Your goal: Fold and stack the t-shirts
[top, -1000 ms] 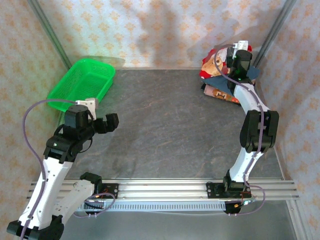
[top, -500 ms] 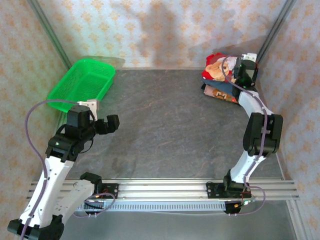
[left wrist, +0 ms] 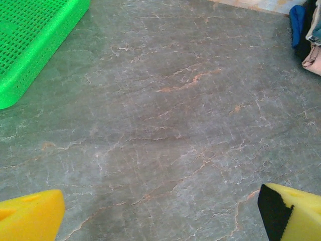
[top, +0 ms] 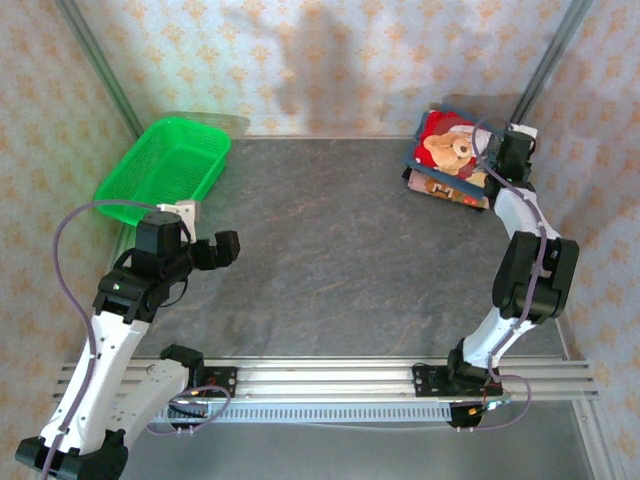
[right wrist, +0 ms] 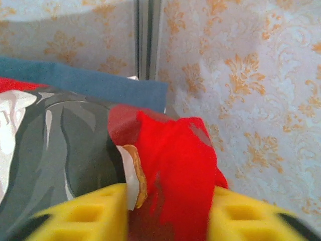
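The red t-shirt (top: 448, 148) with its teddy-bear print up lies flat on top of the stack of folded t-shirts (top: 440, 186) in the far right corner. My right gripper (top: 495, 165) is at the stack's right edge. In the right wrist view its yellow fingers (right wrist: 85, 216) stand parted, open, with a fold of red cloth (right wrist: 175, 150) loose between them (right wrist: 168, 211). A slate-blue shirt (right wrist: 85, 83) shows behind. My left gripper (top: 225, 247) hovers over bare table at the near left, wide open (left wrist: 160, 211) with nothing between its fingertips (left wrist: 30, 216).
A green mesh basket (top: 165, 165) stands at the far left, its corner also in the left wrist view (left wrist: 30, 40). Patterned walls and a metal corner post (right wrist: 148, 35) close in right behind the stack. The grey stone-look table (top: 330, 250) lies between the arms.
My right gripper moved right along the stack, drawing the red shirt out flat with the bear print up, and its jaws have parted. The left arm stayed still.
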{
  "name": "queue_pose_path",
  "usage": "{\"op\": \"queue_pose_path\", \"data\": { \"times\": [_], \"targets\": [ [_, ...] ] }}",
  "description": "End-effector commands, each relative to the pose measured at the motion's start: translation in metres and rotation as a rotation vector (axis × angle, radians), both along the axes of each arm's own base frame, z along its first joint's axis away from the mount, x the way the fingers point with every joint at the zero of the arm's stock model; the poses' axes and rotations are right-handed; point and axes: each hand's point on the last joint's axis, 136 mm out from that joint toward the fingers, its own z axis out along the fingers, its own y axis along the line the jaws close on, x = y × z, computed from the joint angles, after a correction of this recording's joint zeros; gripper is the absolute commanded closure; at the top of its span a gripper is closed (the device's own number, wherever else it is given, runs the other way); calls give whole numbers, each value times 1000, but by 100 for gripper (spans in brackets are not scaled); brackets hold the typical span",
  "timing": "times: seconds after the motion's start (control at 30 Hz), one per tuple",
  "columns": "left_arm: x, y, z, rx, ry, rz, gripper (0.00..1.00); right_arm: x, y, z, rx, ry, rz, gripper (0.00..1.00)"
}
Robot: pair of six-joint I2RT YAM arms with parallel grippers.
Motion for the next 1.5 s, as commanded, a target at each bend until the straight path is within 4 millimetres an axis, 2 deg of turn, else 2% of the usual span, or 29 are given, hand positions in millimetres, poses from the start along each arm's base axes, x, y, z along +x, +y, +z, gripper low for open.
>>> {"op": "queue_pose_path", "data": {
  "times": [0.0, 0.03, 0.13, 0.37, 0.53, 0.6, 0.63, 0.8, 0.9, 1.03, 1.1, 1.2, 1.3, 1.47],
  "targets": [
    [2, -3, -2, -12, -2, -5, 0, -2, 3, -14, 66, 23, -11, 37],
    [1, -2, -3, -9, 1, -3, 0, -2, 3, -16, 75, 24, -13, 29],
    [0, -1, -2, -2, 4, 2, 0, -2, 5, -17, 86, 28, -8, 19],
    [0, 1, -1, -6, 0, 19, 0, -21, 17, -7, 107, 2, 36, 11],
    [5, 1, 11, -21, -31, 33, 0, -48, 39, 17, 164, -54, 102, 9],
    [9, 5, 17, -20, -53, 56, 0, -67, 54, 23, 216, -70, 139, 7],
    [11, 7, 21, -20, -67, 72, 0, -80, 61, 25, 249, -74, 146, 0],
    [23, 23, 27, 14, -127, 166, 0, -153, 88, 8, 371, -87, 143, 1],
    [30, 51, 11, 92, -128, 301, 0, -200, 99, -19, 413, -79, 115, 1],
    [42, 85, -28, 140, -139, 434, 0, -236, 109, -63, 458, -35, 89, 1],
    [48, 99, -51, 172, -151, 489, 0, -233, 118, -74, 503, -60, 106, 1],
    [58, 108, -73, 212, -191, 503, 0, -223, 116, -82, 441, -40, 81, 1],
    [71, 112, -78, 281, -299, 488, 0, -200, 115, -78, 376, -74, 116, 1],
    [87, 120, -107, 355, -242, 474, 0, -173, 105, -96, 284, -133, 119, 1]
  ]
}}
